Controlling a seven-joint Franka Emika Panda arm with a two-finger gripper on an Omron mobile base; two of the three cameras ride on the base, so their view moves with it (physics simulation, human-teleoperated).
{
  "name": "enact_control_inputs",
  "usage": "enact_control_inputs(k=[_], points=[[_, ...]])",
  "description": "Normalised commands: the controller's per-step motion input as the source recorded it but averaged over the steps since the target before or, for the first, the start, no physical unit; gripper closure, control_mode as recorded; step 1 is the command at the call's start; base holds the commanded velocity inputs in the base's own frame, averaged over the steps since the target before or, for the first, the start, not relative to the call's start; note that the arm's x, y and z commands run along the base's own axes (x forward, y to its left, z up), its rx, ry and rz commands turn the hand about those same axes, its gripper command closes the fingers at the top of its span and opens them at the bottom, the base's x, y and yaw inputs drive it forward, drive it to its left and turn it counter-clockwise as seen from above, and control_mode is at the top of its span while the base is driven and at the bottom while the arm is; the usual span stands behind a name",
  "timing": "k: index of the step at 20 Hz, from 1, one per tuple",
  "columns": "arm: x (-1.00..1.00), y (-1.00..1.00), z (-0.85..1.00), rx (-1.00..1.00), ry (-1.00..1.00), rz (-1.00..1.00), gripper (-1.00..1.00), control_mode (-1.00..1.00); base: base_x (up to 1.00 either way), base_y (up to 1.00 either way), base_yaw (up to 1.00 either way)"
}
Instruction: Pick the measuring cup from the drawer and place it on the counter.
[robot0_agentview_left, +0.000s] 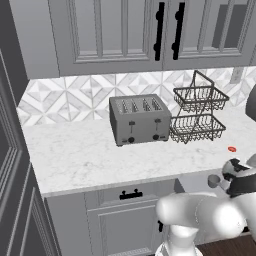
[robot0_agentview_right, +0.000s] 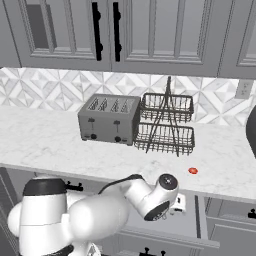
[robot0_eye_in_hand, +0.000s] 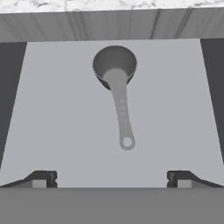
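Note:
The measuring cup (robot0_eye_in_hand: 116, 70) lies on the pale floor of the pulled-out drawer (robot0_eye_in_hand: 57, 113), its round bowl toward the counter edge and its long thin handle pointing back at me. My gripper (robot0_eye_in_hand: 111, 180) hovers above the handle's end, open wide, with nothing between the fingertips (robot0_eye_in_hand: 43, 179). In the left base view the cup (robot0_agentview_left: 214, 180) shows in the drawer (robot0_agentview_left: 192, 181) just left of my hand. The white marble counter (robot0_agentview_left: 100, 155) runs above the drawer.
A grey toaster (robot0_agentview_left: 140, 120) and a two-tier wire basket (robot0_agentview_left: 197, 115) stand at the back of the counter. A tiny red disc (robot0_agentview_left: 231, 149) lies near the front edge. Closed cabinet doors hang above. The drawer's dark side walls (robot0_eye_in_hand: 11, 87) flank the cup.

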Motion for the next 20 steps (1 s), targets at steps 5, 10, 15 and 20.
enact_control_inputs(k=[5,10,15,20], points=[[0.17,-0.11,-0.18,0.00,0.06,0.10,-1.00,-1.00,0.00,0.00,0.00],[0.13,-0.21,-0.49,0.00,-0.06,0.09,-1.00,-1.00,0.00,0.00,0.00],[0.09,-0.30,-0.24,0.02,-0.05,0.06,-1.00,-1.00,0.00,0.00,0.00],[0.20,-0.39,0.00,0.04,0.00,0.04,-1.00,-1.00,0.00,0.00,0.00]])
